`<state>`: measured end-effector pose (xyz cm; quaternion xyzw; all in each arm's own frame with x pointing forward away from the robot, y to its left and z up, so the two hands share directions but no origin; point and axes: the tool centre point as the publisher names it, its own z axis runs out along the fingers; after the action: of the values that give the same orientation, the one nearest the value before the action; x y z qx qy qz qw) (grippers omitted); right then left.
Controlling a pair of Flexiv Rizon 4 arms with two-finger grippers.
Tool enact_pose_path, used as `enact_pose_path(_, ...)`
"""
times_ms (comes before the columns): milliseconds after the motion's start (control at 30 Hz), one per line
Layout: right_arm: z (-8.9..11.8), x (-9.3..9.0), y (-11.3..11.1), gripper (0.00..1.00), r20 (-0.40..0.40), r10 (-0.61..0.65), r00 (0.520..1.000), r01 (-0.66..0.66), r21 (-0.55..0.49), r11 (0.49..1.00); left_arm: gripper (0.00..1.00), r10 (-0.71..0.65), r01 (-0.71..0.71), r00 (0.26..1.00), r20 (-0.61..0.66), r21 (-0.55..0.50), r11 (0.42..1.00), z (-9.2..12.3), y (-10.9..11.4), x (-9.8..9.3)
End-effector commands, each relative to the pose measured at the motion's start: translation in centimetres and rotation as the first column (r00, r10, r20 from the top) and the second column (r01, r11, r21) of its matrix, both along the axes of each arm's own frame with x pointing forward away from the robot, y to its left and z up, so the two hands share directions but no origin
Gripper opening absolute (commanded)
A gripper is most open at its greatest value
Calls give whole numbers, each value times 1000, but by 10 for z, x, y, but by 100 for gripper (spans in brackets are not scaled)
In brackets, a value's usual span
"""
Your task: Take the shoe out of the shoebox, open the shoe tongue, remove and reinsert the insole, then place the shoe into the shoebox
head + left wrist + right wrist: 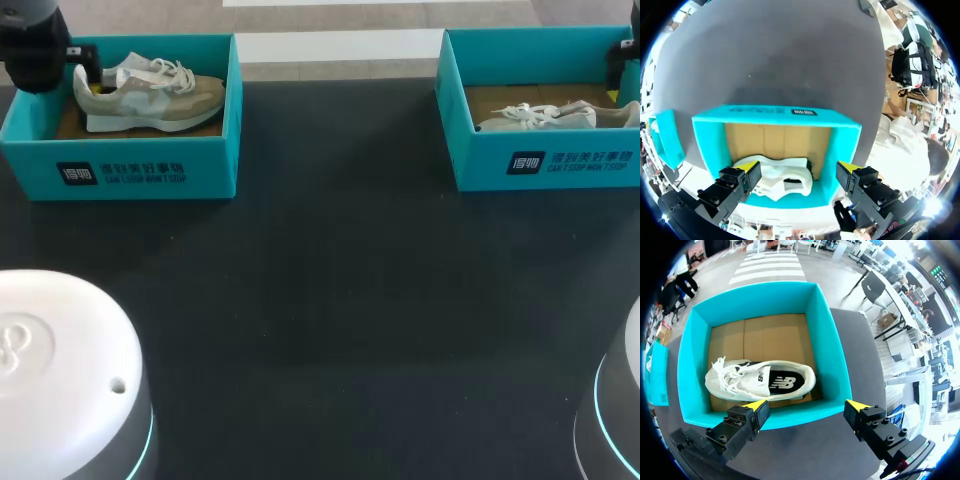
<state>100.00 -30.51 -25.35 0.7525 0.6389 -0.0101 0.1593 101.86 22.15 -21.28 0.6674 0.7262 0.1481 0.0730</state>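
Note:
At the table's far left stands a teal shoebox [140,170] with a beige and white shoe [150,95] upright inside it. My left gripper [90,80] hangs open at the shoe's heel. In the left wrist view the white heel [785,182] lies just below and between the open fingers of the left gripper [799,170], inside the teal box [775,116]. A second teal shoebox [540,165] at the far right holds a white shoe [550,117]. My right gripper [805,406] is open above that box's wall [765,417], with the white shoe [760,380] ahead of it.
The dark table [330,300] stretches between and in front of the two boxes. Two white-domed arm bases [60,370] [620,400] stand at the near corners. In the head view the right gripper [618,85] shows only at the box's far right end.

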Motion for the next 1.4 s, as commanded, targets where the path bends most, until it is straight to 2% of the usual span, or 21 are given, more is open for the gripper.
enact_pose_path(33, 0, 0, 0, 100, 2, -1, 1000, 1, -1, 1000, 100, -10, 10, 999, -54, 10, 1000, -14, 13, 50)
enact_pose_path(267, 0, 0, 0, 100, 2, -1, 1000, 1, -1, 1000, 100, -5, 8, 998, -59, 40, 999, -25, 37, 99)
enact_pose_path(467, 0, 0, 0, 100, 2, -1, 1000, 1, -1, 1000, 100, -17, 24, 996, -83, 84, 996, -35, 44, 134)
enact_pose_path(1100, 0, 0, 0, 100, 2, -1, 1000, 1, -1, 1000, 100, -17, 24, 996, -83, 84, 996, -35, 44, 134)
enact_pose_path(1133, 0, 0, 0, 100, 2, -1, 1000, 1, -1, 1000, 100, -46, 53, 991, -127, 53, 997, -36, 44, 139)
enact_pose_path(1267, 0, 0, 0, 100, 2, -1, 1000, 1, -1, 1000, 100, -60, 66, 993, -100, 54, 996, -38, 45, 156)
enact_pose_path(1400, 0, 0, 0, 100, 2, -1, 1000, 1, -1, 1000, 100, -47, 52, 989, -143, 31, 998, -43, 46, 169)
